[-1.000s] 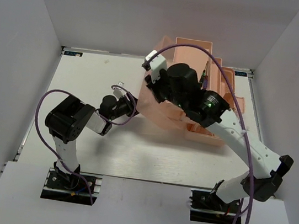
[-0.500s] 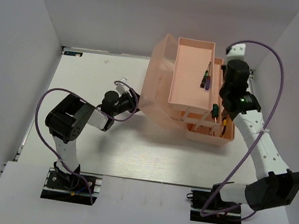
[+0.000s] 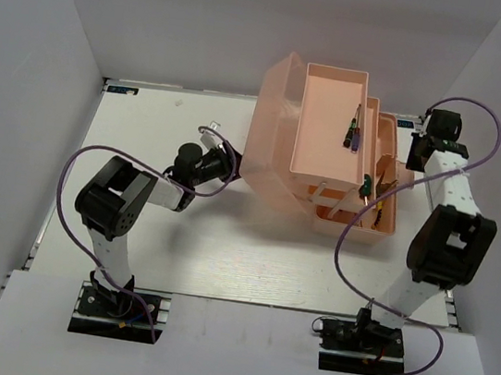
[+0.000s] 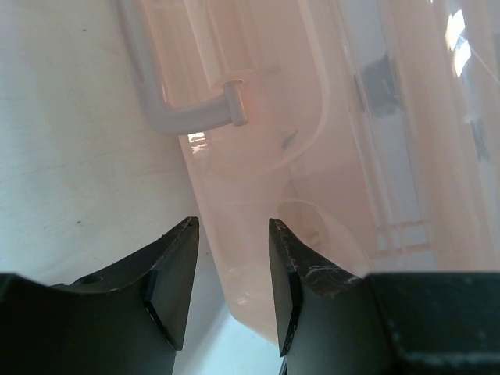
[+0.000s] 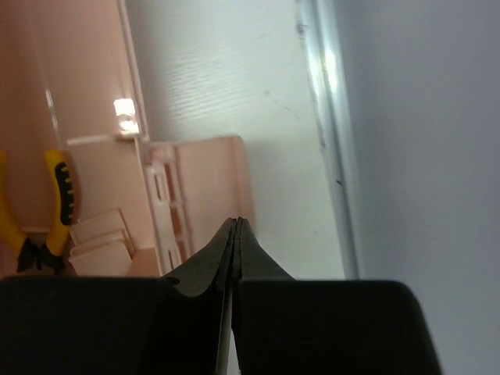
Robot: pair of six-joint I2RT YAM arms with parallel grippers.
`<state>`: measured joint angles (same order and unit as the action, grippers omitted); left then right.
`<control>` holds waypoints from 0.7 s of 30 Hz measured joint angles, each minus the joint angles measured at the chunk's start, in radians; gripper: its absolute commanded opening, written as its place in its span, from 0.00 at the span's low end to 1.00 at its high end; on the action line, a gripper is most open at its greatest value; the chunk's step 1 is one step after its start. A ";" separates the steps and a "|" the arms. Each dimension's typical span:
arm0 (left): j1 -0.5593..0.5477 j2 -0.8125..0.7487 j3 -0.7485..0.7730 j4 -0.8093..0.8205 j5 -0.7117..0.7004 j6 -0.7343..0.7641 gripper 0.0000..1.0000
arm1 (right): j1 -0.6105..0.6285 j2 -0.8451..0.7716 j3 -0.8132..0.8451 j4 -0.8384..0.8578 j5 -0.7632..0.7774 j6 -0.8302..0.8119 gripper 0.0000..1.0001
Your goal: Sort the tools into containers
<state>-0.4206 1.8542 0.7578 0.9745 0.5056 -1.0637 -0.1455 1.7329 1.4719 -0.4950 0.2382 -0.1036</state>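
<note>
The salmon-pink toolbox (image 3: 333,97) stands open, its translucent lid (image 3: 271,144) tipped up on the left. Two slim screwdrivers (image 3: 352,127) lie in the upper tray. A green-handled screwdriver (image 3: 363,181) and yellow-and-black pliers (image 3: 381,187) lie in the lower compartments. My left gripper (image 3: 230,159) is open at the lid's left side. In the left wrist view the lid's corner (image 4: 242,297) sits between the spread fingers (image 4: 176,281). My right gripper (image 3: 416,155) is shut and empty, right of the box. The pliers (image 5: 56,205) show at the left of the right wrist view.
The lid's pale handle (image 4: 180,117) shows outside the plastic in the left wrist view. White walls enclose the table. The table's raised right rail (image 5: 332,133) runs close beside my right gripper. Purple cables loop off both arms.
My right arm has swung from over the toolbox to the far right edge. The toolbox has shifted slightly right. My left gripper has moved up slightly with the lid.
</note>
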 measured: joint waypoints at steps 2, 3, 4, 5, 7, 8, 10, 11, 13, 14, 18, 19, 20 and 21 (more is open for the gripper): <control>0.000 -0.005 0.012 -0.011 0.008 0.006 0.51 | -0.014 0.082 0.055 -0.020 -0.062 0.003 0.00; 0.000 -0.006 0.018 -0.016 0.011 0.010 0.51 | -0.020 0.114 0.076 -0.030 -0.088 0.004 0.00; 0.000 -0.009 0.025 -0.027 0.017 0.016 0.51 | -0.026 0.149 0.098 -0.044 -0.125 0.004 0.00; 0.000 -0.013 0.034 -0.033 0.020 0.019 0.51 | -0.032 0.182 0.116 -0.054 -0.158 0.004 0.00; -0.001 -0.019 0.053 -0.051 0.031 0.029 0.51 | -0.047 0.240 0.166 -0.070 -0.228 -0.005 0.00; -0.002 -0.021 0.064 -0.056 0.035 0.032 0.51 | -0.054 0.257 0.197 -0.076 -0.270 -0.004 0.00; -0.005 -0.025 0.089 -0.065 0.046 0.036 0.51 | -0.075 0.290 0.245 -0.097 -0.362 -0.006 0.00; -0.007 -0.028 0.101 -0.069 0.053 0.037 0.51 | -0.081 0.303 0.257 -0.107 -0.397 -0.011 0.00; -0.011 -0.032 0.130 -0.073 0.069 0.039 0.51 | -0.100 0.316 0.277 -0.118 -0.471 -0.018 0.00; -0.014 -0.032 0.149 -0.077 0.081 0.039 0.51 | -0.108 0.324 0.285 -0.126 -0.507 -0.027 0.00; -0.033 -0.033 0.223 -0.077 0.127 0.039 0.51 | -0.129 0.360 0.327 -0.148 -0.628 -0.059 0.00; -0.040 -0.032 0.244 -0.076 0.139 0.039 0.51 | -0.130 0.374 0.343 -0.156 -0.657 -0.066 0.00; -0.049 -0.032 0.264 -0.076 0.153 0.039 0.51 | -0.129 0.385 0.356 -0.162 -0.679 -0.070 0.00; -0.058 -0.032 0.283 -0.076 0.166 0.039 0.51 | -0.128 0.396 0.370 -0.168 -0.702 -0.074 0.00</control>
<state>-0.4789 1.8225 1.0405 0.8989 0.6720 -1.0252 -0.2733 2.1292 1.8420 -0.6628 -0.4637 -0.1776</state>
